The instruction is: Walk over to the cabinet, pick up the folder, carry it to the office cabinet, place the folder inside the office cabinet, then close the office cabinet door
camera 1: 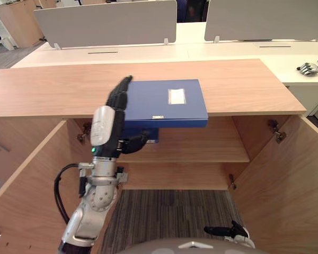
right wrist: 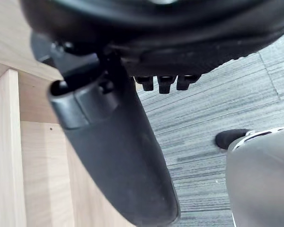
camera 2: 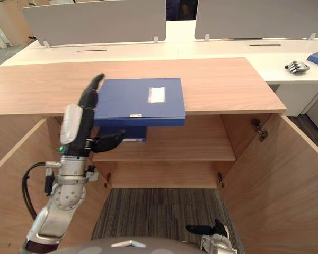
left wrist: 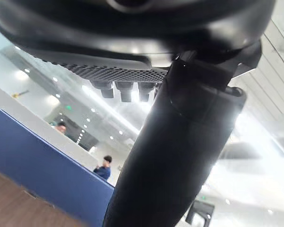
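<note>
One blue folder [camera 1: 167, 100] lies flat on top of the cabinet [camera 1: 53, 87]. Its front edge sticks out past the top. The left hand [camera 1: 108, 124] is open and holds nothing. Its straight fingers [camera 1: 119, 95] reach up over the folder's left edge, and its thumb [camera 1: 135, 142] pokes out below the folder. One more blue thing [camera 1: 148, 135] sits just behind the thumb. Two doors [camera 1: 26, 180] stand open, one on each side. The right hand [camera 1: 230, 232] hangs low, loose and empty.
</note>
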You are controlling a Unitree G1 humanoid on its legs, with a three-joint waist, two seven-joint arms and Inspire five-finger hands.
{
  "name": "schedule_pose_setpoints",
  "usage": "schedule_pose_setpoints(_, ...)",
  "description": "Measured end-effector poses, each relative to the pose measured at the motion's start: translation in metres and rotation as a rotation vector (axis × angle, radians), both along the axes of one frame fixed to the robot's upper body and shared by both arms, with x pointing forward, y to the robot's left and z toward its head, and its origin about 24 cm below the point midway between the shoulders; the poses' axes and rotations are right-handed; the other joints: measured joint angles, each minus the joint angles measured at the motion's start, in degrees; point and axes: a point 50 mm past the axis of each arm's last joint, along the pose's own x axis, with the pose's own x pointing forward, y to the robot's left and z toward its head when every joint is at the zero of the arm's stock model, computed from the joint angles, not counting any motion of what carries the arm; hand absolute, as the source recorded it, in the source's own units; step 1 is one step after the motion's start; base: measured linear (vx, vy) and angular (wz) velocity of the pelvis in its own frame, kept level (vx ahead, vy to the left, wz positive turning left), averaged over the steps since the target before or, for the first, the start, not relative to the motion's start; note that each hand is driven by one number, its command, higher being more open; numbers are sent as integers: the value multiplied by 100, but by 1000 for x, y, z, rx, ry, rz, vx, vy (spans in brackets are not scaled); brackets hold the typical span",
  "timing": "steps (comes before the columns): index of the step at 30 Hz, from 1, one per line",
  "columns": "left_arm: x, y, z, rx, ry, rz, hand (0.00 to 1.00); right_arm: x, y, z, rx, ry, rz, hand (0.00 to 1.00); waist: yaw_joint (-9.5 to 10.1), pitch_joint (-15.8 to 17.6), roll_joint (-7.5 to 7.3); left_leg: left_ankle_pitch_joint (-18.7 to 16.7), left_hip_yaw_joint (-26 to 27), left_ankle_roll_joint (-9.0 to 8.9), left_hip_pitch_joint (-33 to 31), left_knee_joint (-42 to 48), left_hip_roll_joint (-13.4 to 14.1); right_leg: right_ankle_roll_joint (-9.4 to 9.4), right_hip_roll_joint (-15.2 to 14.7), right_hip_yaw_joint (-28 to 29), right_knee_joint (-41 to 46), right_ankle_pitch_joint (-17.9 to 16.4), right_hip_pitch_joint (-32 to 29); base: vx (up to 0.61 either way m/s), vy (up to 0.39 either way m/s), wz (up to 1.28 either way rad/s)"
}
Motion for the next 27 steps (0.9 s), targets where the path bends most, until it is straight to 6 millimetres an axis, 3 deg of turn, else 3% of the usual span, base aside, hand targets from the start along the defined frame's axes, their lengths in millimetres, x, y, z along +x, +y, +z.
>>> schedule_pose_setpoints(10, 16, -3, -17, 245, 32, -3, 100, -15, -7, -2, -11, 56, -8, 100, -167, 1, -23, -11, -5, -16, 14, -1, -19, -4, -11, 8, -205, 87, 58, -3, 5, -1)
schedule_pose_setpoints(20, 29, 5, -33, 388, 76, 97, 100, -14, -6, -2, -5, 54, -15, 100, -295, 20, -49, -23, -12, -32, 10, -1, -39, 21, -16, 92, -442, 244, 101, -22, 14, -6)
schedule_pose_setpoints(21, 29, 6, -35, 394, 81, 109, 0, -14, -6, -2, -3, 54, -17, 100, -310, 21, -50, -25, -11, -34, 7, -2, -41, 28, -17, 96, -456, 256, 101, -46, 11, -3)
schedule_pose_setpoints(27, 35, 5, -36, 416, 53, 164, 0, -16, -5, -3, 24, 46, -67, 100, -313, 26, -60, -25, -11, -35, -11, -3, -42, 42, -18, 99, -522, 301, 101, -40, 8, -1)
